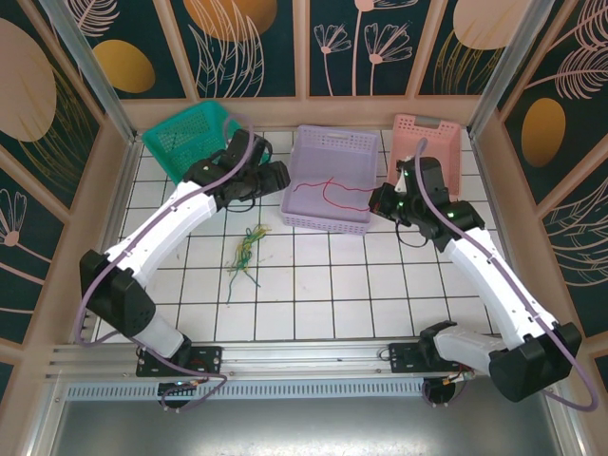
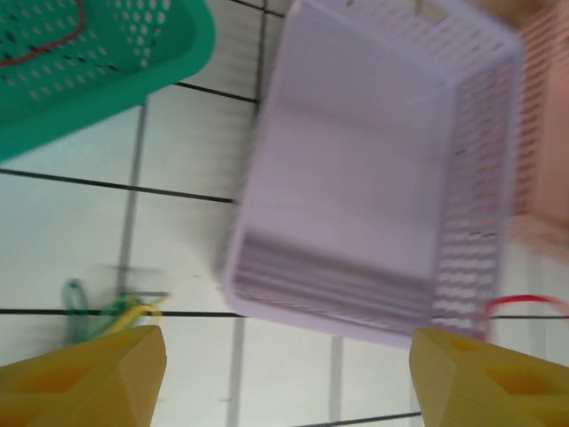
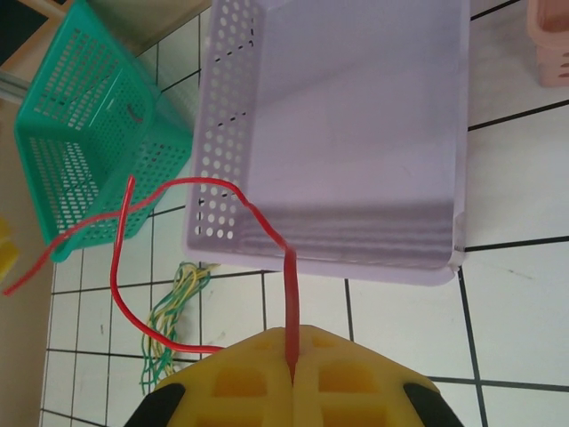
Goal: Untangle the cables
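Observation:
A red cable [image 1: 334, 190] stretches over the purple basket [image 1: 318, 220] from my right gripper [image 1: 378, 200]. In the right wrist view that gripper [image 3: 292, 372] is shut on the red cable [image 3: 290, 294], which loops away to the left in the air. A tangled green and yellow cable bundle [image 1: 245, 253] lies on the tiles in front of the basket, also seen as a bundle [image 3: 167, 322] beyond the right fingers. My left gripper [image 1: 279, 178] hovers at the basket's left end. Its yellow fingers [image 2: 89, 378] stand wide open with nothing between them, the bundle [image 2: 111, 310] just past the left one.
A green basket [image 1: 190, 133] stands at the back left and a pink basket [image 1: 429, 142] at the back right. A red strand [image 2: 49, 43] shows at the green basket. Wooden walls ring the tiled table. Open tiles lie in front of the bundle.

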{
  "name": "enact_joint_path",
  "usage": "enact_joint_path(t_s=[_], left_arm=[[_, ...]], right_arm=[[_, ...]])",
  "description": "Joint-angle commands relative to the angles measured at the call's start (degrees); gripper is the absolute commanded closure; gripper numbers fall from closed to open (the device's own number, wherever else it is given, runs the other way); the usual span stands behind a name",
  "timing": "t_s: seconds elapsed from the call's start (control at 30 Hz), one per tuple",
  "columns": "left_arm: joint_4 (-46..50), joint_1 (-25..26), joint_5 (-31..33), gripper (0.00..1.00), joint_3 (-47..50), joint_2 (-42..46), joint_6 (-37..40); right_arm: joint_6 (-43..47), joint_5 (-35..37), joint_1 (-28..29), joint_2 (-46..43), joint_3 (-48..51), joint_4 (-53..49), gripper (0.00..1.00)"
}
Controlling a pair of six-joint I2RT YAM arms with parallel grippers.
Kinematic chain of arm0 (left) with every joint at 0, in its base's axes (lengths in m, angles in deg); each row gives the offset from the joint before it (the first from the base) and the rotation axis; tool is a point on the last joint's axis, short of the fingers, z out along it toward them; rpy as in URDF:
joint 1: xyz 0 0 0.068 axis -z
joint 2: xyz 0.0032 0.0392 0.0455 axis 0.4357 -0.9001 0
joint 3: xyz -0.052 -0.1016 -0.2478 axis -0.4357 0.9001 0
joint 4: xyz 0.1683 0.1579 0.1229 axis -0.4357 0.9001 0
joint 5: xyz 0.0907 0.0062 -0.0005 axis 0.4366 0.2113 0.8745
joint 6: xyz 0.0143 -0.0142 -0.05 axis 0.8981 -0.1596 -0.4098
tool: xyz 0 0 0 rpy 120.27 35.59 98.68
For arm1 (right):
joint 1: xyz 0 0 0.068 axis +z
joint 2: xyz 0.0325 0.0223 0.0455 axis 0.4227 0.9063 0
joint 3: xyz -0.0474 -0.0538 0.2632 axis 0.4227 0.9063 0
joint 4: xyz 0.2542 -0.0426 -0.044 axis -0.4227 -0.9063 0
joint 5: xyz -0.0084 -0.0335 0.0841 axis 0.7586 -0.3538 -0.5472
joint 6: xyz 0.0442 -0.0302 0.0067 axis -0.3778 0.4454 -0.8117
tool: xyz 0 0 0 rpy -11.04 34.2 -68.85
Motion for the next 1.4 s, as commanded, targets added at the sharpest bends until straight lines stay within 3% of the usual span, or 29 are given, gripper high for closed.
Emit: enact_joint_path(t_s=[0.0, 0.17, 0.33, 0.47, 0.73, 0.87, 1.1, 1.37], left_arm=[[-8.05, -0.12, -9.16, 0.23, 3.77, 4.20, -17.02], [-29.84, 0.33, -14.04, 0.23, 18.79, 10.62, -39.72], [-34.82, 0.42, -16.91, 0.27, 20.23, 8.28, -42.84], [-43.66, 0.42, -17.40, 0.36, 23.09, 7.65, -47.66], [-42.58, 0.29, -19.79, 0.72, 21.84, 5.13, -49.03], [-38.74, -0.44, -19.85, 0.77, 21.57, 4.91, -48.86], [-37.22, -3.52, -20.57, 0.99, 19.72, 4.57, -48.08], [-28.15, -13.59, -29.65, 1.00, 11.59, 0.63, -37.73]], right_arm=[[-0.09, 1.92, -0.06, 0.83, -1.86, 2.96, 1.00], [-0.91, 0.57, -0.05, 2.24, -2.04, 5.07, 1.00], [-1.17, -1.59, 0.04, 3.46, -2.39, 6.35, 1.00], [-1.17, -2.41, 0.11, 4.00, -2.61, 6.53, 1.00], [-1.51, -3.46, 0.48, 4.23, -1.78, 7.56, 1.00], [-1.26, -3.46, 0.61, 4.09, -1.60, 7.63, 1.00], [0.84, -4.09, 0.64, 2.66, 0.16, 7.76, 1.00], [18.68, -15.33, 2.19, -0.83, 4.29, 8.97, 1.00]])
